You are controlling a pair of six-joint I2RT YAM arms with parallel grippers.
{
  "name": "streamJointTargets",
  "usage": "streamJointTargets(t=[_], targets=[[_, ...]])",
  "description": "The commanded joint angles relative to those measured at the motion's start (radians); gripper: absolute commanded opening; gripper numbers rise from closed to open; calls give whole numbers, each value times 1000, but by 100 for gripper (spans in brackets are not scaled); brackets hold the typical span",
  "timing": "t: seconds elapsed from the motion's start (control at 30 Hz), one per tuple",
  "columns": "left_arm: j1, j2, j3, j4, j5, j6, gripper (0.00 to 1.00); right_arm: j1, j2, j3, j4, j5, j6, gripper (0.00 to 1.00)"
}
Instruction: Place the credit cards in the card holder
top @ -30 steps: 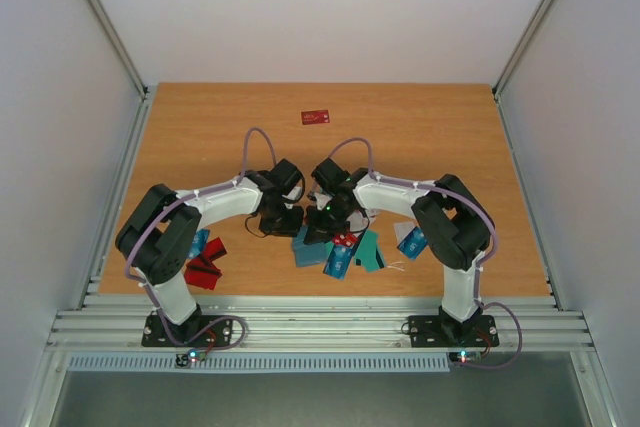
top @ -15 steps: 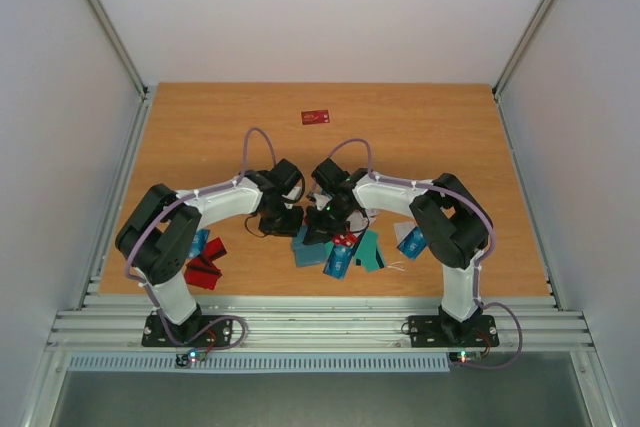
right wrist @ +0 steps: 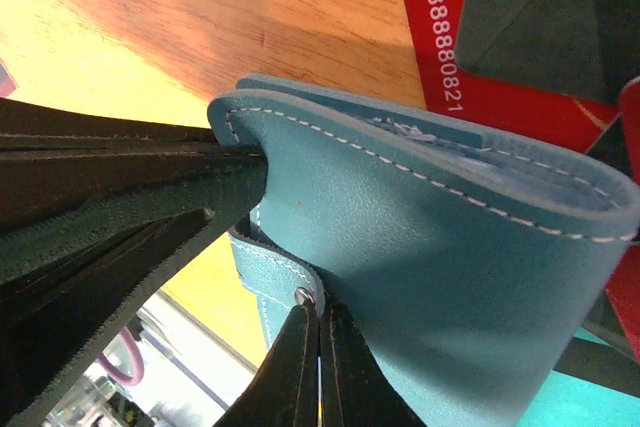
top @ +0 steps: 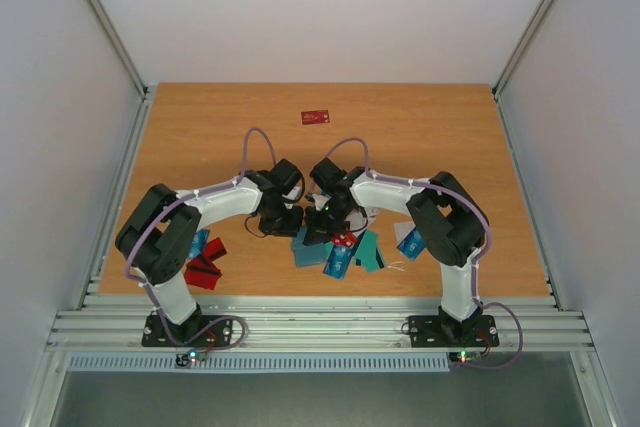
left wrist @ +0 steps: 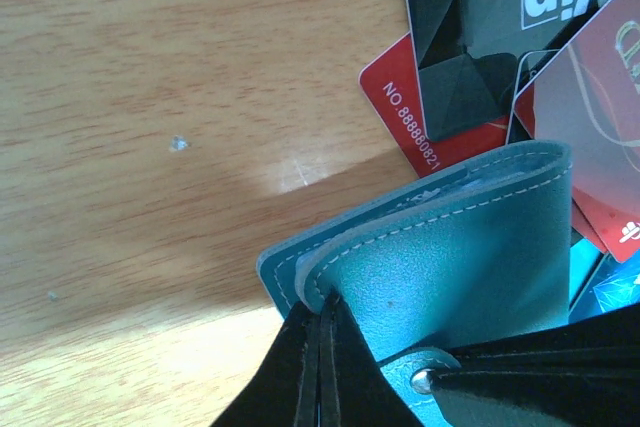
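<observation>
The left claw (left wrist: 320, 339) is pinched shut on one stitched edge of the teal card holder (left wrist: 460, 267), and the right claw (right wrist: 316, 347) is clamped on its snap strap, so the holder is held between them. Just beneath, credit cards (top: 340, 259) are heaped on the worktop (top: 440, 147) at front centre. Well beyond, one red card (top: 316, 117) is seen lying alone.

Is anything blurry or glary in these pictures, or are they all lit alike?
Left wrist: a pale glare patch on the table, shadow beside the card holder, the black fingers soft, too near the lens. Right wrist: table washed out to yellow at the left. Top external: even light, sharp.
</observation>
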Motion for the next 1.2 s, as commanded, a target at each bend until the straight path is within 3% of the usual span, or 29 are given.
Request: streamJointTargets(t=[0.0,0.47,0.77,0.93,1.07,1.13,1.17], targets=[[1,30,-41,-24,-45,3,0,25,151,-48,-130,245,12,1],[2,3,-25,-31,-52,-10,1,28,130,-12,-191,264,-7,2],[2,-95,28,-115,-102,11,21,24,-90,112,-284,272,-41,20],[2,-196,92,-204,-170,33,36,17,-191,216,-341,296,-48,41],[5,-290,162,-270,-223,62,54,1,-284,285,-403,329,-67,62],[9,-328,205,-299,-252,80,65,-13,-337,317,-439,371,-80,75],[12,-345,225,-314,-274,96,70,-24,-364,333,-456,387,-86,92]])
